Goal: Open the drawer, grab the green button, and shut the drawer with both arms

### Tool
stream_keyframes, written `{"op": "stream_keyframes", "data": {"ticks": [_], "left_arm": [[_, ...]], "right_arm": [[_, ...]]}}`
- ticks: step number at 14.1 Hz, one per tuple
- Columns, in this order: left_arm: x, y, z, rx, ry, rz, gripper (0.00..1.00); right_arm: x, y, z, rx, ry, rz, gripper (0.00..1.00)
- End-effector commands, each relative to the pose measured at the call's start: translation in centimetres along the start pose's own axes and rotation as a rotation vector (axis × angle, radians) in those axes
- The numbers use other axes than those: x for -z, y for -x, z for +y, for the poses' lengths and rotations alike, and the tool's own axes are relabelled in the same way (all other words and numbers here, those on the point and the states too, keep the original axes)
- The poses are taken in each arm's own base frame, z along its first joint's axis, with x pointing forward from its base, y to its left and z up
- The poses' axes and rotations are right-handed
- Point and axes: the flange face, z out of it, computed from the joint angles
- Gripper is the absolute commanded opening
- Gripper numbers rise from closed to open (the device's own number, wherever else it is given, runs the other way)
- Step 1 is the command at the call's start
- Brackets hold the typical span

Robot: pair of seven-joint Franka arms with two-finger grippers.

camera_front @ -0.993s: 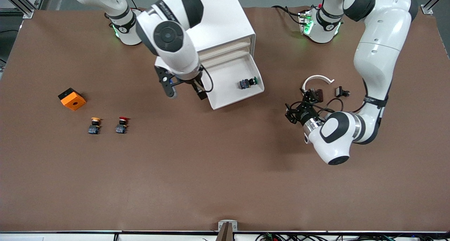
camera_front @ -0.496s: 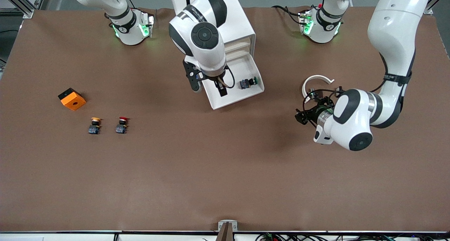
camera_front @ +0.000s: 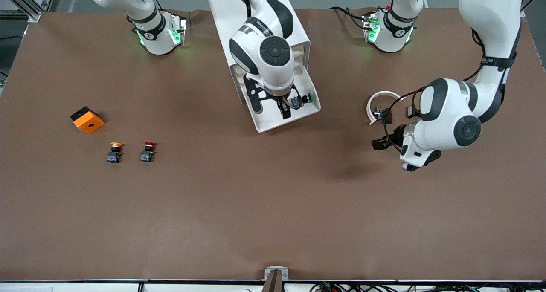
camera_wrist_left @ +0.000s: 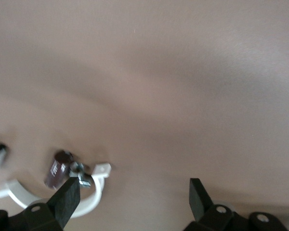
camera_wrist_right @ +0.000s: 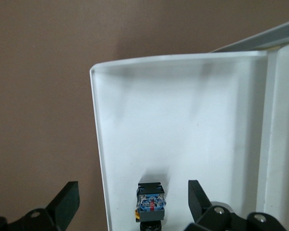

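Note:
The drawer (camera_front: pixel 298 113) stands pulled open from the bottom of the white cabinet (camera_front: pixel 256 15). The green-capped button (camera_front: pixel 302 99) lies on its side in the drawer, near the front corner. My right gripper (camera_front: pixel 270 106) hangs open over the drawer, just beside the button. In the right wrist view the button's black-and-blue body (camera_wrist_right: pixel 150 199) shows between the open fingers of my right gripper (camera_wrist_right: pixel 132 197), one finger outside the drawer wall (camera_wrist_right: pixel 97 144). My left gripper (camera_front: pixel 394 154) is open and empty over bare table; it also shows in the left wrist view (camera_wrist_left: pixel 132 195).
A white ring clip (camera_front: pixel 381 101) with small dark parts (camera_front: pixel 413 111) lies near the left gripper; it also shows in the left wrist view (camera_wrist_left: pixel 89 202). An orange block (camera_front: pixel 87 119), a yellow-capped button (camera_front: pixel 114 152) and a red-capped button (camera_front: pixel 147 151) lie toward the right arm's end.
My right gripper has moved from beside the drawer to over it, next to the green button. My left arm has swung away from the drawer, toward its own end.

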Motion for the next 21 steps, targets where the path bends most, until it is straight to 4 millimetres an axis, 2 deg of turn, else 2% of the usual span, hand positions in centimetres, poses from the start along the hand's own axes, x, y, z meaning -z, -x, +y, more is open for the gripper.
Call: {"op": "stream_keyframes", "data": {"ticks": [1,4,5,7,8,10,13,17,19,21], "left_arm": [[2.5,1.4,-2.3,-0.039,-0.003,0.06,1.0],[5.3,0.7,-5.0,-0.045,-0.018,0.08,1.0],[5.9,0.8,-5.6,-0.106,-0.047,0.091,1.0],[7.5,0.5,-8.6,-0.189,-0.068,0.089,1.0],[8.2,0.8,-9.3,-0.219,-0.074,0.087,1.0],[9.4,1.5,-9.8,-0.263,-0.137,0.103,1.0],[11.6,2.7,-9.4,-0.275,-0.151,0.15,1.0],[14.3,4.8,-8.8,-0.284,-0.167,0.165,1.0],[14.9,5.5,-8.3,-0.29,-0.173,0.166,1.0],[15.4,5.7,-7.5,-0.298,-0.172,0.173,1.0]], "right_arm": [[-1.4,1.8,-0.3,-0.021,-0.011,-0.003,1.0],[-3.0,2.7,-0.6,-0.067,-0.043,-0.017,1.0],[-3.8,3.1,-0.4,-0.059,-0.037,-0.011,1.0],[-4.8,3.5,-0.4,-0.054,-0.044,-0.015,1.0],[-5.2,3.9,-0.2,-0.049,-0.041,-0.013,1.0],[-6.2,4.5,0.2,-0.037,-0.033,-0.005,1.0],[-7.6,5.0,0.4,-0.03,-0.027,-0.002,1.0],[-7.8,5.4,0.6,-0.026,-0.033,-0.012,1.0],[-8.0,5.6,0.6,-0.022,-0.04,-0.02,1.0],[-8.3,5.7,0.4,-0.024,-0.05,-0.027,0.83]]}}
